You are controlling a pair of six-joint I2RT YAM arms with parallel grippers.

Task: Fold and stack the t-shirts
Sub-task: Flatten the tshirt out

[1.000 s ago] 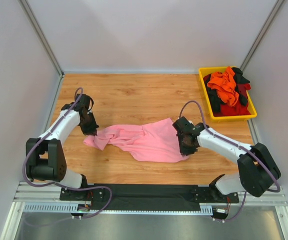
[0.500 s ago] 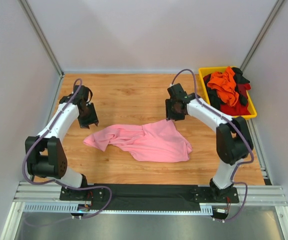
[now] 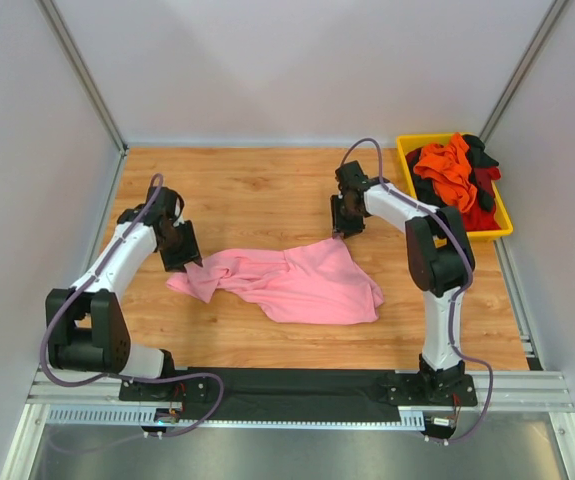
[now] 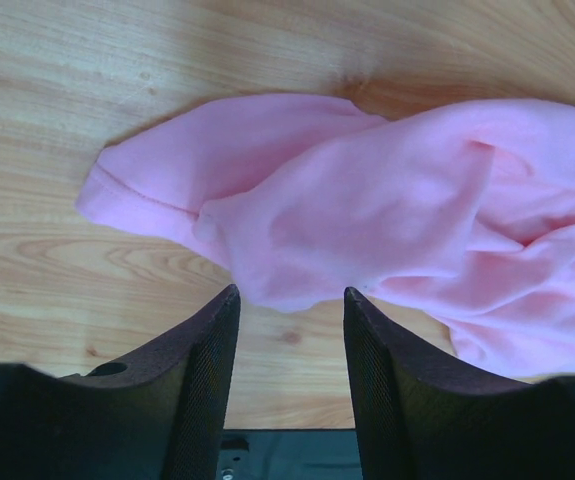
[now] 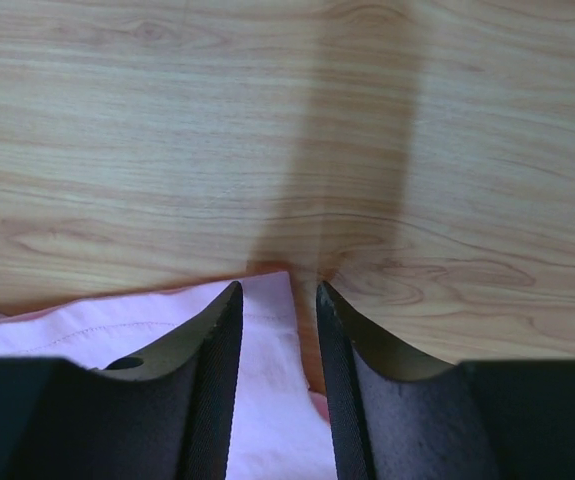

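Pink t-shirt lies crumpled and unfolded on the wooden worktop, roughly midway between the two arms, with one bunched sleeve trailing toward the left.

We note the left gripper poised at the shirt's left end. In its wrist view the fingers stand parted by a moderate gap and hold nothing. The bunched sleeve sits just beyond their tips.

We find the right gripper over the shirt's far right corner. Its wrist view shows the two fingers parted by a narrower gap, with nothing clamped (the pink hem shows through the gap beneath them; we cannot tell whether the tips touch the cloth).

Yellow bin sits at the far right corner of the worktop, well apart from the pink shirt. It holds a tangled heap: orange t-shirt on top, black t-shirt and red t-shirt beside and beneath it, none folded.
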